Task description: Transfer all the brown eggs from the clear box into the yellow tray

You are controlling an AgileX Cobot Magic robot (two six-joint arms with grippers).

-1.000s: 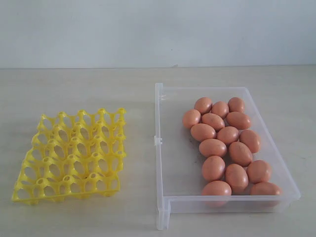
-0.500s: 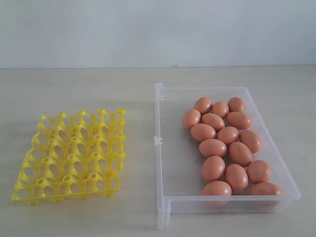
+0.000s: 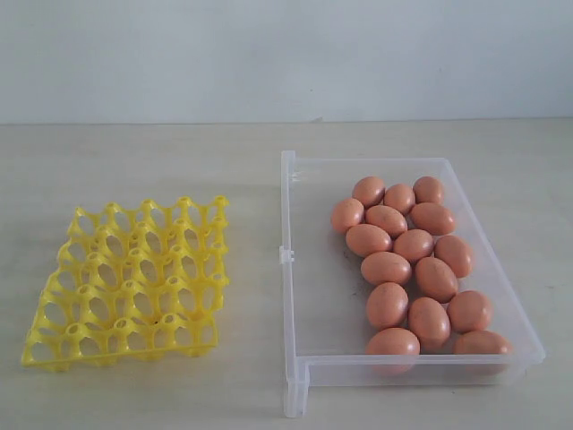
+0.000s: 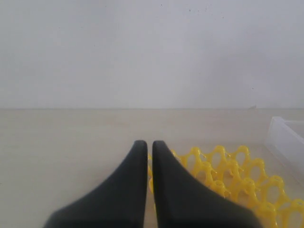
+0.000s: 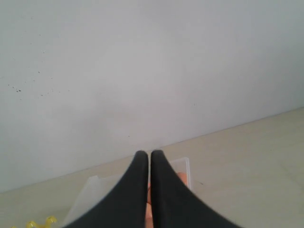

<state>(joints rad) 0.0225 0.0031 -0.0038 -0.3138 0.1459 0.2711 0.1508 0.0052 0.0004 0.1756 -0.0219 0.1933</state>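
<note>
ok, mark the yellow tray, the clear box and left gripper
yellow tray [image 3: 121,351], exterior view, front rim.
clear box [image 3: 322,287], exterior view, bare floor.
left gripper [image 4: 149,144], left wrist view, between its shut fingertips.

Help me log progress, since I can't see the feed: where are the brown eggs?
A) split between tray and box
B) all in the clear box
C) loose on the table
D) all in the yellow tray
B: the brown eggs all lie clustered in the clear box, while every cup of the yellow tray is empty.
</note>
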